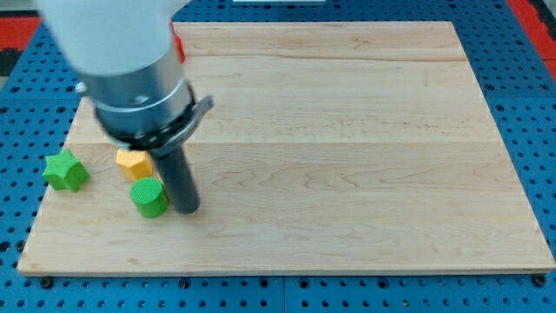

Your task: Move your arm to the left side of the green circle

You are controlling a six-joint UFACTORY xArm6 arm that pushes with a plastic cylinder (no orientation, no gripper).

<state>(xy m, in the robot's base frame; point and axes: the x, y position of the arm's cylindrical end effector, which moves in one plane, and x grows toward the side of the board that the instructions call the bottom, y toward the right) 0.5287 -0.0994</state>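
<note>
Green circle sits near the view's bottom-left of the wooden board; short upright cylinder, bright green, top face finely ribbed, side wall darker in shade; standing flat, not tilted. The arm's rod comes down from the grey cylindrical arm body at the view's top-left; the tip rests on the board just beside the circle on the view's right, close enough that contact cannot be told apart from a thin gap; the rod is bare, grasping nothing. Yellow block, roughly hexagonal, lies just above the circle, partly hidden by the rod. Green star-shaped block sits at the board's left edge, apart from both. A red block peeks out behind the arm body, shape unclear.
</note>
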